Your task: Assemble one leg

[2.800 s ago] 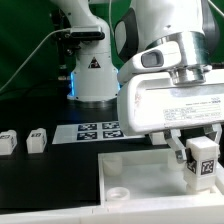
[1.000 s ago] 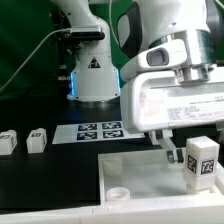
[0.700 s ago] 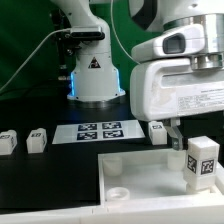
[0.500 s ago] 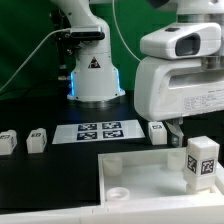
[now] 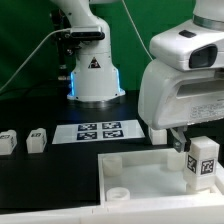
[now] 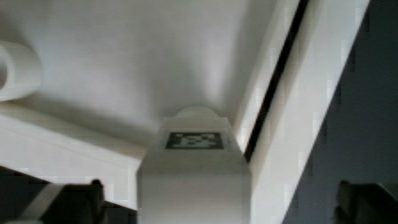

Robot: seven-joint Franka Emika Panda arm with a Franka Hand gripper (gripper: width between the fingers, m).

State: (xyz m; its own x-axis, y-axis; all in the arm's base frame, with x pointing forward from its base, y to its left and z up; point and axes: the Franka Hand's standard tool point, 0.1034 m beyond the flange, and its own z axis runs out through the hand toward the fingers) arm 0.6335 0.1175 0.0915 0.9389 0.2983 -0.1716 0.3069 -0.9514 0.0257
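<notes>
Where the smooth white tabletop board (image 5: 140, 165) reaches its four-o'clock corner in the exterior view, you see the blocky plastic leg (image 5: 203, 162) standing upright, tag outward. Your gripper (image 6: 222, 200) has let go and risen since a second ago, its fingers (image 6: 80, 200) spread clear. Farther back, another leg (image 5: 157, 131) sits at three o'clock of the marker board (image 5: 100, 130), and two spare legs (image 5: 22, 140) at nine.

Warning triangle (image 5: 93, 64) on arm base (image 5: 95, 88); other print too small.
</notes>
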